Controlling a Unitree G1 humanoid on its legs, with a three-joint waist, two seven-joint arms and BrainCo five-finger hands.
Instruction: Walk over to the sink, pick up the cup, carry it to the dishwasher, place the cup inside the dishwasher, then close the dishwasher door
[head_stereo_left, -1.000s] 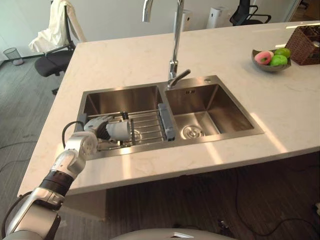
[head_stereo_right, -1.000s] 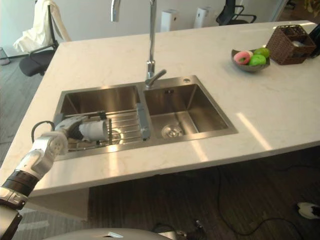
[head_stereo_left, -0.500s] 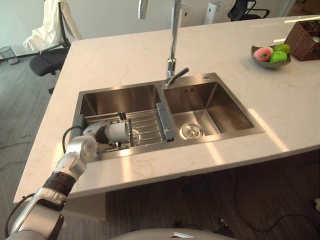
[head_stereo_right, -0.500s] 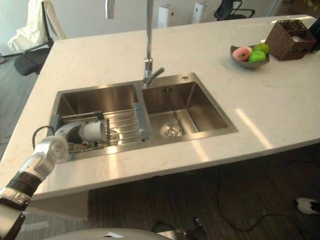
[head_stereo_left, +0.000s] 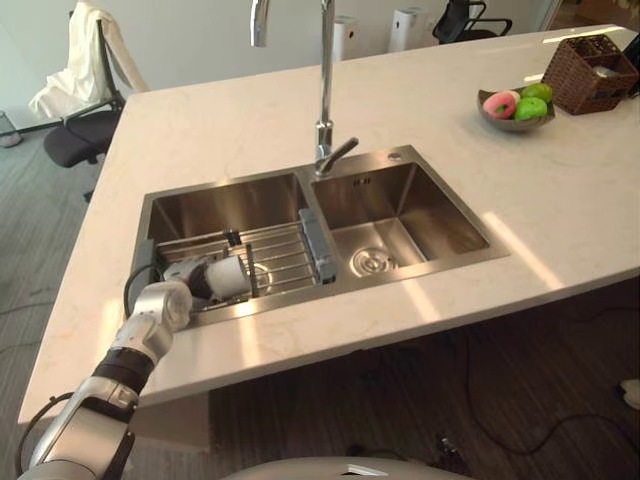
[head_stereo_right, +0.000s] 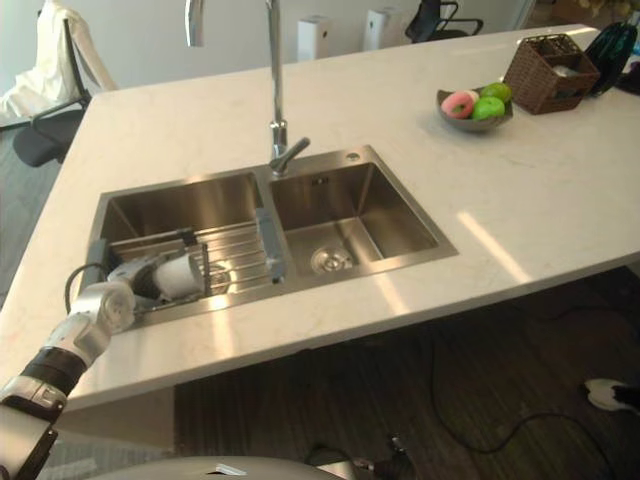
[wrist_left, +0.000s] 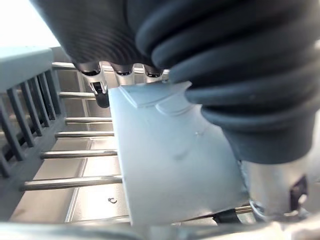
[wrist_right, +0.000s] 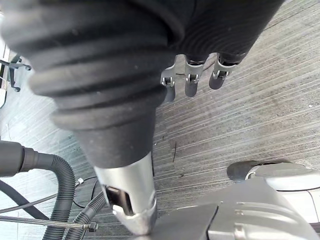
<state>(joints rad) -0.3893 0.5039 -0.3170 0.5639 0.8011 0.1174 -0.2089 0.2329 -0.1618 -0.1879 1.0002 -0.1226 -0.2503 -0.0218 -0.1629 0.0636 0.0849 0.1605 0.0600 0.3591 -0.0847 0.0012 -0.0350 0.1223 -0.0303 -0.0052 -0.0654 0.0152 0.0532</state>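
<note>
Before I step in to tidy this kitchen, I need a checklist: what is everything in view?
counter: 1, cream stone, holds the sink
sink: 1, steel, two basins
faucet: 1, steel, behind the divider between the basins
rack: 1, grey wire, across the left basin
cup: 1, white, on its side over the rack
bowl: 1, grey, far right of the counter
fruit: 3, one pink and two green, in the bowl
basket: 1, brown wicker, beside the bowl
chairs: 2, dark, beyond the counter
cloth: 1, white, draped on the left chair
left hand: curled round the cup
right hand: fingers relaxed, above the floor
</note>
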